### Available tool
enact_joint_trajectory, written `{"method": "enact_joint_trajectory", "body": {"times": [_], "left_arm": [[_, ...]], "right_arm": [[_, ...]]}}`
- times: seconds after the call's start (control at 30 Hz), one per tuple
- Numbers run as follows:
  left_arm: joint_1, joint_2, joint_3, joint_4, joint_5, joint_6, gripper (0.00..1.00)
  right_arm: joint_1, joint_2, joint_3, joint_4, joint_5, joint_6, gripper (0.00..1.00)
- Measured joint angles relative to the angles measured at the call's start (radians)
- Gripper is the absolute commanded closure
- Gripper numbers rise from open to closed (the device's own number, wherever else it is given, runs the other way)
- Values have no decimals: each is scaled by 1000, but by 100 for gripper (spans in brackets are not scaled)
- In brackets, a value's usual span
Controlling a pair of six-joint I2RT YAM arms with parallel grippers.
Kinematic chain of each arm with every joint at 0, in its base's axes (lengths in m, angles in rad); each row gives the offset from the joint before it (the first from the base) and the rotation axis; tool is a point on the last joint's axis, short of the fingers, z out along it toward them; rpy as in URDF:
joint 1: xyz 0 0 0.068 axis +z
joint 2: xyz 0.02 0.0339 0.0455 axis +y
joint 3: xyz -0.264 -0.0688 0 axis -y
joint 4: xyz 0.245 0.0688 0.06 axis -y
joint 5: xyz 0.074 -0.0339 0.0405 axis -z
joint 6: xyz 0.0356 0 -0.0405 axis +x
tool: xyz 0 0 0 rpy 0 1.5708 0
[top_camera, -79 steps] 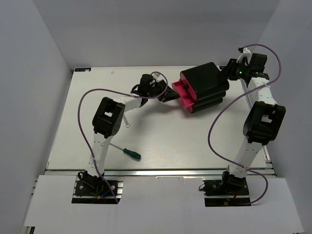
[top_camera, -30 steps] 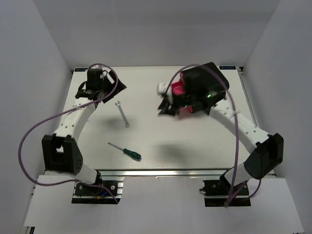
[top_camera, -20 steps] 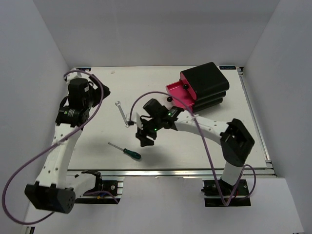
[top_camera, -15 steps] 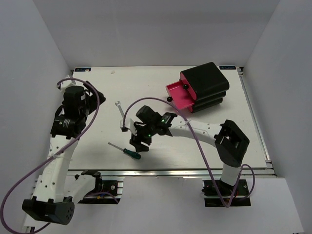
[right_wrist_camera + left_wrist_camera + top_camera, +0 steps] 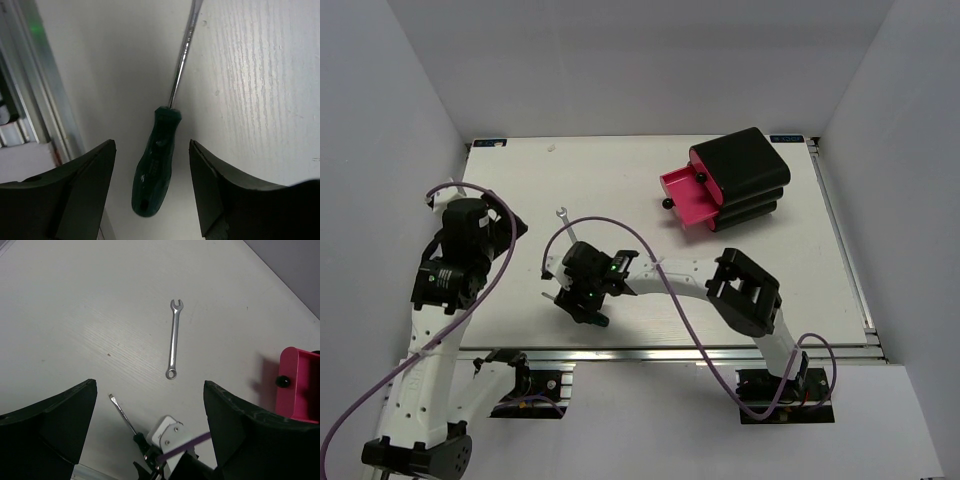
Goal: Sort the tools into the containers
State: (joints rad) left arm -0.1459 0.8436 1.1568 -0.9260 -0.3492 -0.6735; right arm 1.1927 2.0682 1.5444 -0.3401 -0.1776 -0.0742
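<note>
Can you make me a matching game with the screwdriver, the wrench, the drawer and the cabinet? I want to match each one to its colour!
Things:
1. screwdriver
2. wrench
3. drawer
4. cabinet

Colours:
a. black
b. silver
c. green handle
d. pink

Right pairs: 1-c, 2-b, 3-d, 4-a.

glossy plastic handle on the screwdriver (image 5: 152,170), shiny metal wrench (image 5: 173,339), matt grained table (image 5: 75,300).
</note>
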Motion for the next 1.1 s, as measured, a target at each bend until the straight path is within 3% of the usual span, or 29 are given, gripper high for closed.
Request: {"method": "enact_joint_trajectory", "body": {"times": [0.17, 0.23, 0.6, 0.8, 0.97, 1.1], "left_arm": [[0, -33, 0, -40, -8, 0, 4], [0, -47, 0, -49, -10, -2, 4], [0, -108, -23, -60, -13, -27, 4], [0, -106, -50, -27, -13, -32, 4], [0, -97, -87, 31, -9, -34, 4], [0, -68, -123, 101, 7, -35, 4]], "right_arm": [[7, 51, 24, -1, 68, 19, 37], [9, 56, 24, -3, 97, 15, 43], [45, 31, -55, 53, 202, -29, 100], [-34, -92, -183, 1, 108, -124, 100], [-310, -277, -179, -106, -176, -331, 100], [-507, -429, -126, -121, -272, -513, 100]]}}
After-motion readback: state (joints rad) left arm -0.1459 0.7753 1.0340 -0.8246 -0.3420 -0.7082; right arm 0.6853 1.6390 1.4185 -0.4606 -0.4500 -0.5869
